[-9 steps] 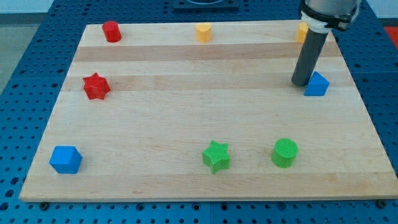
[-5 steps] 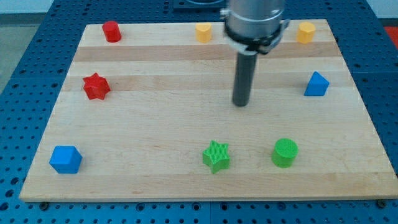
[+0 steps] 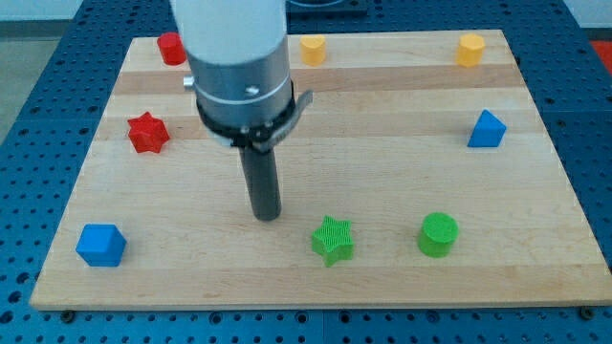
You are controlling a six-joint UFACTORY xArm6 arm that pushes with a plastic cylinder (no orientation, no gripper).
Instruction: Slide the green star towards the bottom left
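Note:
The green star [image 3: 332, 239] lies on the wooden board [image 3: 382, 172] near the view's bottom, a little right of the middle. My tip [image 3: 266, 217] rests on the board to the star's upper left, a short gap away and not touching it. The arm's grey body rises above the tip toward the view's top.
A green cylinder [image 3: 439, 234] sits right of the star. A blue cube [image 3: 100, 245] is at the bottom left, a red star [image 3: 147, 132] at the left, a red cylinder [image 3: 171, 48] at the top left. A yellow block [image 3: 313, 48], another yellow block [image 3: 469, 48] and a blue triangular block [image 3: 487, 129] are toward the top and right.
My tip has swept from beside the blue triangular block at the upper right, across the board's middle, down and left to a spot just upper left of the green star. No block has moved.

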